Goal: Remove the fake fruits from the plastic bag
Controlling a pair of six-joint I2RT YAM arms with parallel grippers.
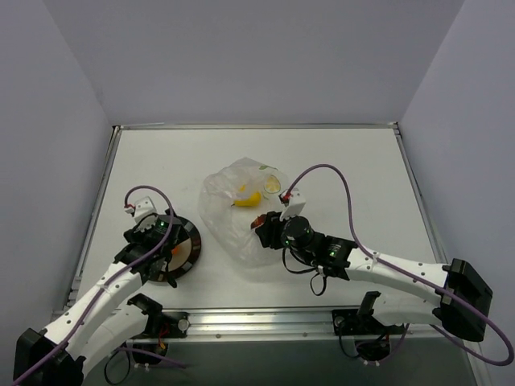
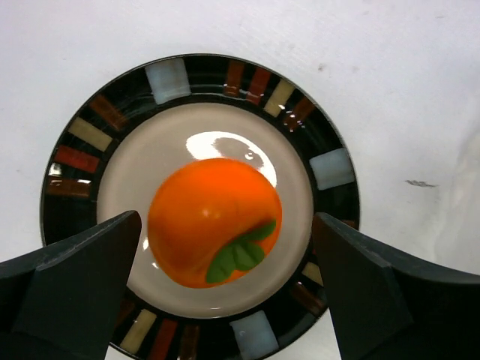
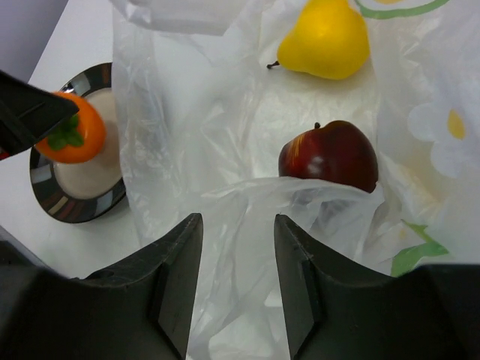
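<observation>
The left wrist view shows the orange fruit (image 2: 210,217), green leaf on its side, lying in the pale centre of a round plate (image 2: 330,169) with a black, block-patterned rim. The left gripper (image 2: 225,225) hangs over it with its fingers spread wide to either side, gripping nothing. In the top view the arm largely hides this.

Only the right wrist view shows clearly what is in the plastic bag (image 3: 187,112): a yellow pear (image 3: 326,37) at the far end and a dark red apple (image 3: 330,154) nearer, apart from each other, both on the film. The right gripper (image 3: 238,255) sits at the bag's near edge, fingers parted, with crumpled film rising between them and partly covering the apple.

From above, the bag lies mid-table (image 1: 346,161), just beside the plate.
</observation>
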